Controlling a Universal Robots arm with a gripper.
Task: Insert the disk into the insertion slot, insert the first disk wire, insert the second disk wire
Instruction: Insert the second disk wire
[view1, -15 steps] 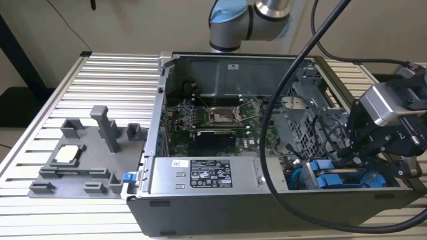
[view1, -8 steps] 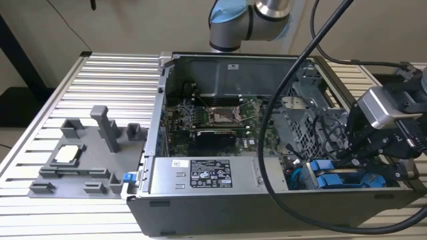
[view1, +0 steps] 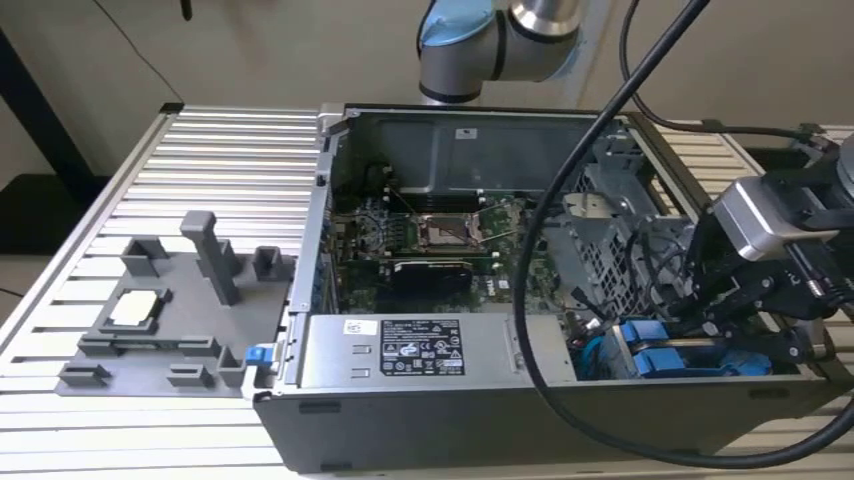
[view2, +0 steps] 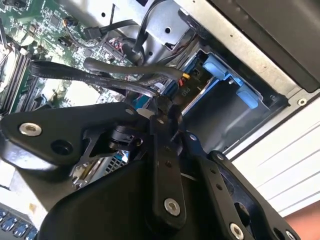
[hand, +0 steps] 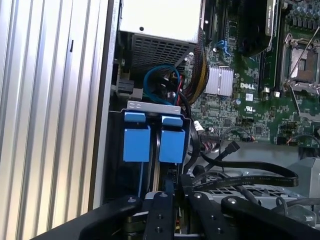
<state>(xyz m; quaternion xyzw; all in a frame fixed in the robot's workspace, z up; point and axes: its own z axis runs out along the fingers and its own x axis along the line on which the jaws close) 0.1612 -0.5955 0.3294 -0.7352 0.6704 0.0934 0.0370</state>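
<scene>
Ribbed metal table (view1: 200, 140), open computer case (view1: 441, 420), tool (view2: 162, 112) clenched on a wire (view2: 115, 80) beside blue-framed disk (hand: 172, 145).

Slatted table (view1: 200, 140): computer case (view1: 534, 420), grey fixture (view1: 160, 330).

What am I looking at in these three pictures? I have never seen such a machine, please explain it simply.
A robot arm is working inside an open computer case that lies on a ribbed metal table. The exterior view is taken from a camera beside the table. Both wrist views come from cameras riding on the arm, near its black pincer. The pincer is down at the drive cage, where two blue drive frames sit in their bays. Black cables run beside it. A grey parts holder also lies on the table. The pincer most likely holds something, probably a wire.
</scene>
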